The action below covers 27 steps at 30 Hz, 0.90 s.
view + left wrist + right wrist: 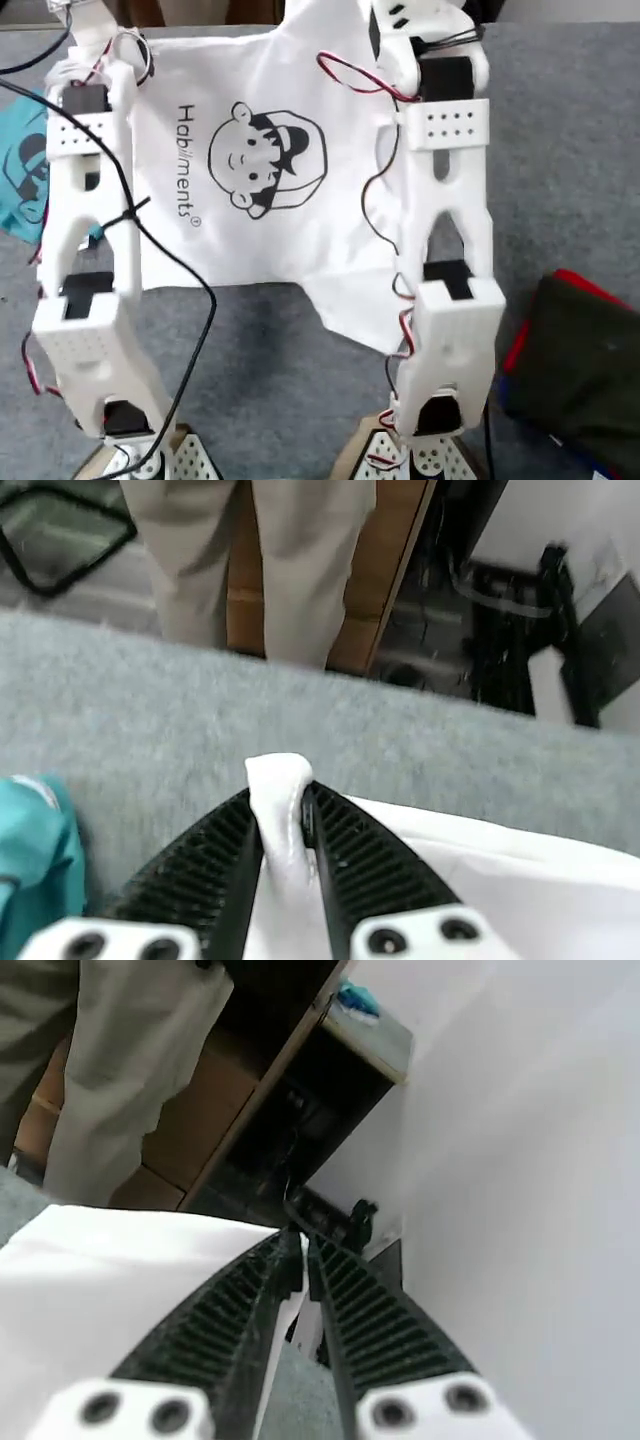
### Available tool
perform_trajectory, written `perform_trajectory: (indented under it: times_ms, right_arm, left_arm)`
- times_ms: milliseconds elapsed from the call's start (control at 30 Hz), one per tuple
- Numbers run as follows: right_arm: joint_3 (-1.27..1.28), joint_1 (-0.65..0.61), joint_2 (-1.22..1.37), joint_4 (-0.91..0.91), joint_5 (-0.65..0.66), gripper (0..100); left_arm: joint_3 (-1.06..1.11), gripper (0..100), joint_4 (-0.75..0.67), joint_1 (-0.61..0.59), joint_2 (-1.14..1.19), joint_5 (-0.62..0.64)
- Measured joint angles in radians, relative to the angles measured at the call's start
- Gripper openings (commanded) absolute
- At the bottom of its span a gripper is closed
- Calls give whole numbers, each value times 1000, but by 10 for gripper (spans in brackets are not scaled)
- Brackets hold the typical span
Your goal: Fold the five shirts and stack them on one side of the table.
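1. Two white arms sit closest in the high view: the left arm (85, 330) and the right arm (455, 320) both stretch out over the white shirt (260, 230). It lies spread print-up on the grey table (260, 400). A teal shirt (20, 170) peeks out just beside the white shirt on the left arm's side. A dark folded pile (585, 360) sits well apart from it on the right arm's side.
2. Left wrist view now: the left gripper (282, 815) is clamped tight on a pinched tuft of the white shirt, with fabric poking out past the tips. The teal shirt lies near that corner.
3. Over to the right wrist view: the right gripper (303, 1250) is narrow, its jaws almost together, with the white shirt's edge caught between them.
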Motion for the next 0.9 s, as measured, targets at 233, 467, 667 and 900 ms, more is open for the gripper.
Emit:
perform_trajectory:
  times_ms: [233, 467, 667, 900]
  right_arm:
    - [-206, -2, 35, 410, 0, 5]
    - [-311, -2, 37, 812, 0, 4]
    - [-387, 9, 37, 982, -15, 4]
    - [-38, 29, -127, 987, -49, 5]
  left_arm:
    - [-143, 18, 275, 0, 63, 0]
    - [-160, 18, 539, 0, 63, -8]
    - [-160, 18, 764, 20, 63, -51]
    - [-52, 18, 859, 78, 60, -60]
